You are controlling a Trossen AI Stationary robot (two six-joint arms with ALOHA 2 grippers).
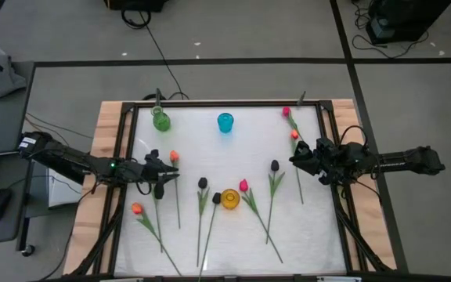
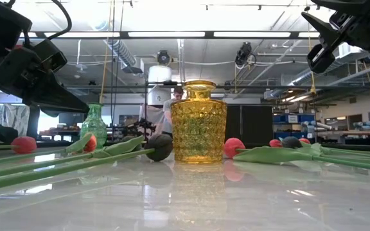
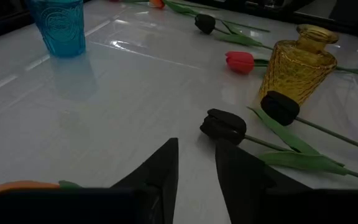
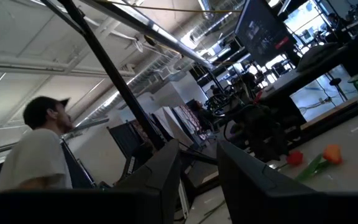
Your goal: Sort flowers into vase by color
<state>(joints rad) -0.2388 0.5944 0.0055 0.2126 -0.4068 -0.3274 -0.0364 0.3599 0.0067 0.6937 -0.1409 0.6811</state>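
Several artificial tulips lie flat on the white table. Black buds, a pink one and orange ones are spread about. A pink and an orange bud lie far right. The yellow vase stands near the middle, the green vase and blue vase at the far edge. My left gripper hovers open and empty, pointing at a black tulip. My right gripper is open, raised above the table.
Dark frame rails run along the table's edges. A person shows in the room beyond the table. Bare white surface lies between the blue vase and the tulips. The black tulip next to the yellow vase rests its bud by the vase's base.
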